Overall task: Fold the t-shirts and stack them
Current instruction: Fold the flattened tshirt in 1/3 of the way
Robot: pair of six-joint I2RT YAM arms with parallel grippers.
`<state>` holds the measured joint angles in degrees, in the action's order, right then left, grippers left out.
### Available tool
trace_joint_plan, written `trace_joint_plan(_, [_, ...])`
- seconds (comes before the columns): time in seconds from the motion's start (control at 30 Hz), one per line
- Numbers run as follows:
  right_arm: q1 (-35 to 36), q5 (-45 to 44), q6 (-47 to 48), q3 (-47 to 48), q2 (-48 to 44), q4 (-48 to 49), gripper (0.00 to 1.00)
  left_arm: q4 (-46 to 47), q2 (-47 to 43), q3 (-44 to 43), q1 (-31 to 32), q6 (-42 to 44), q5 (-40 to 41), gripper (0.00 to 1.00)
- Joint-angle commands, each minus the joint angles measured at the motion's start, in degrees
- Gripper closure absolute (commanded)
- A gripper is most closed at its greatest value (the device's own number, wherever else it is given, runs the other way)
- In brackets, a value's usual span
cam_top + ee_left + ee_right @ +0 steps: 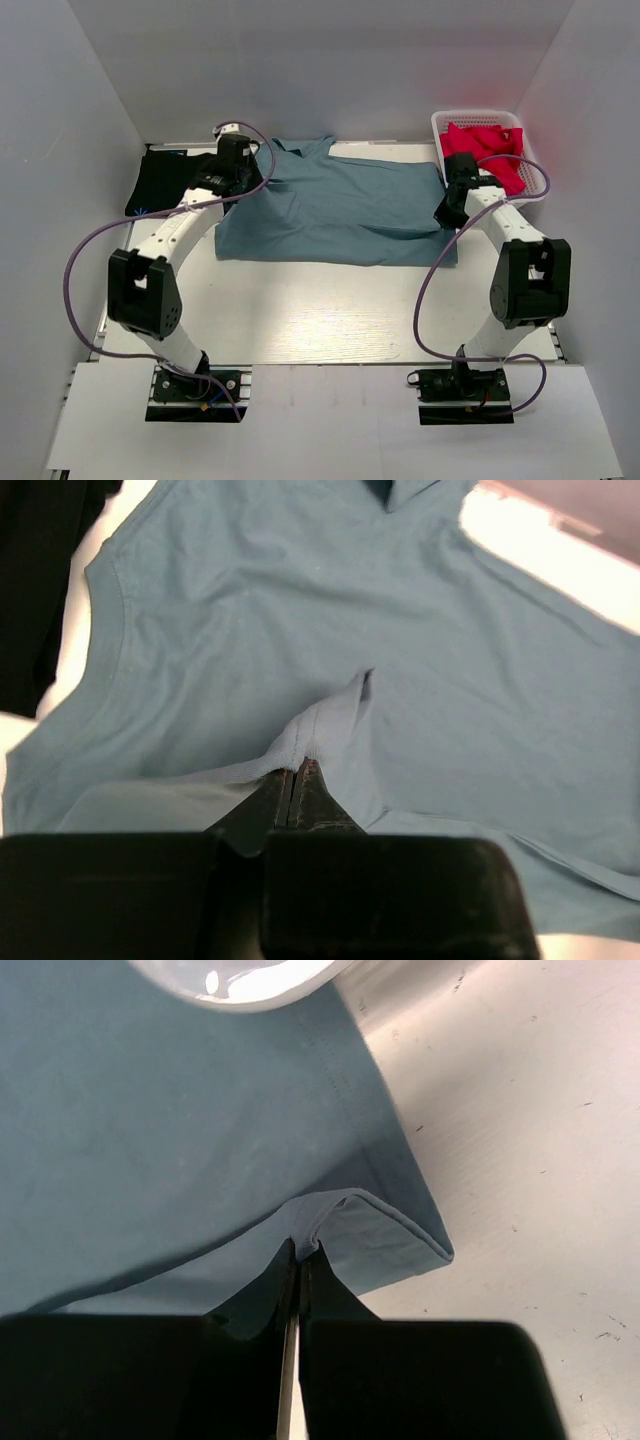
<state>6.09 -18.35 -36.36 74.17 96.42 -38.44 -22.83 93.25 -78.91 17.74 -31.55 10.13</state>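
1. The blue-grey t-shirt (335,205) lies spread sideways across the far half of the table (320,310), from about 10 o'clock to 2 o'clock in the top view. Its neck opening is at the left end, near the left gripper.
2. The left gripper (297,770) is at the shirt's 9 o'clock end. Its fingers are pressed fully together on a small raised fold of the blue-grey cloth, and a seamed edge stands up just past the tips.
3. The right gripper (298,1250) is at the shirt's 3 o'clock end, by the near corner. Its fingers are pinched tight on a turned-over bit of the hem, which bulges up as a small loop ahead of the tips.
4. The black t-shirt (165,180) lies folded flat in the table's 10 o'clock corner. It is just beside the blue-grey shirt's left end and has a small blue mark at its near edge.
5. A white plastic basket (475,115) stands at 2 o'clock with red cloth (485,150) in it. In the right wrist view its rim overlaps the blue-grey shirt's far edge.
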Motion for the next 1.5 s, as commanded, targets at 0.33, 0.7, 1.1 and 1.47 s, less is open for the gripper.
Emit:
trace_joint_plan(0.33, [-1.4, -4.3, -0.4, 8.0, 7.0, -0.7, 0.57, 4.2, 17.9, -12.7, -2.5, 7.4, 4.1, 0.58])
trace_joint_plan(0.7, [-0.7, -0.9, 1.6, 1.6, -1.4, 0.9, 0.1, -8.1, 21.7, -24.1, -3.6, 7.4, 2.4, 0.0])
trace_joint_plan(1.1, [4.3, 14.7, 6.6, -12.1, -1.8, 14.8, 0.1, 4.3, 1.2, 16.1, -3.6, -3.6, -5.2, 0.0])
trace_joint_plan(1.47, [4.5, 13.2, 4.7, -22.2, 0.5, 16.7, 0.1, -1.7, 7.6, 19.3, -2.9, -8.1, -1.2, 0.0])
